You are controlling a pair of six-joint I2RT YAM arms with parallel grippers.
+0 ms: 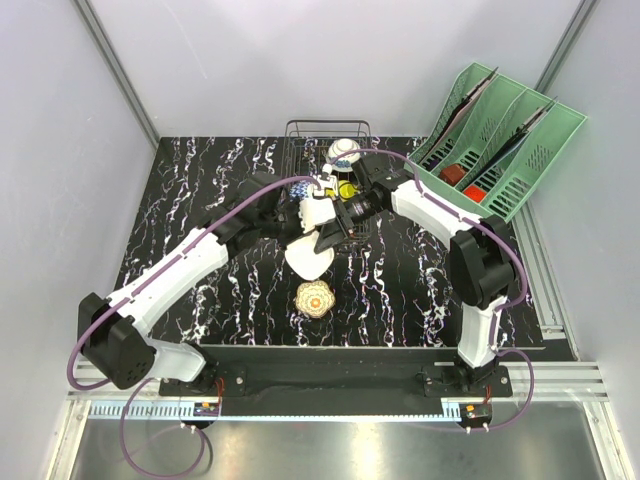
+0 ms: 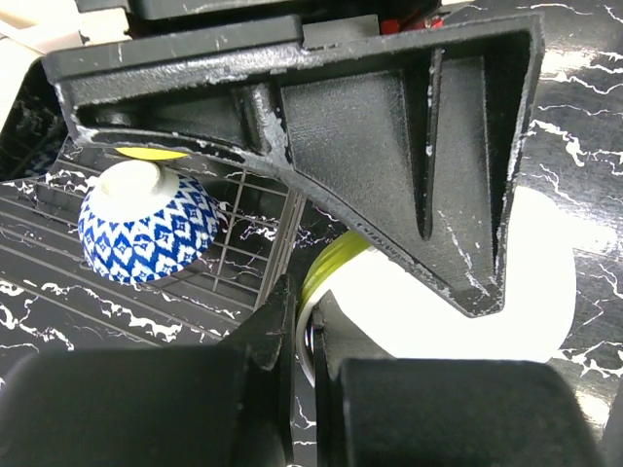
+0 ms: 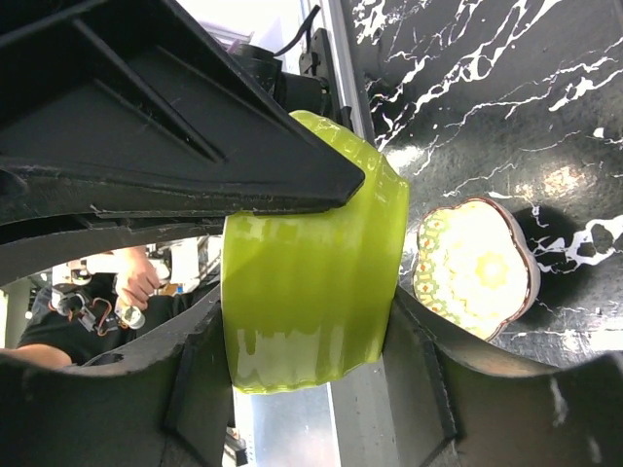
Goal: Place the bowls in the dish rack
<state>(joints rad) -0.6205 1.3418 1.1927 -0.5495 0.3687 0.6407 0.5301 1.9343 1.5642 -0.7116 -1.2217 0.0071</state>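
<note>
The left gripper [image 2: 307, 313] pinches the green bowl [image 2: 409, 321] by its rim. The right gripper [image 3: 311, 263] clamps the green bowl [image 3: 311, 302], with the rack [image 1: 310, 128] at twelve o'clock.

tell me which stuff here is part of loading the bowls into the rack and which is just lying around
For the job: dish rack, lime-green bowl, blue-patterned bowl, yellow bowl.
Just lying about: mint-green organizer, flower-shaped dish.
</note>
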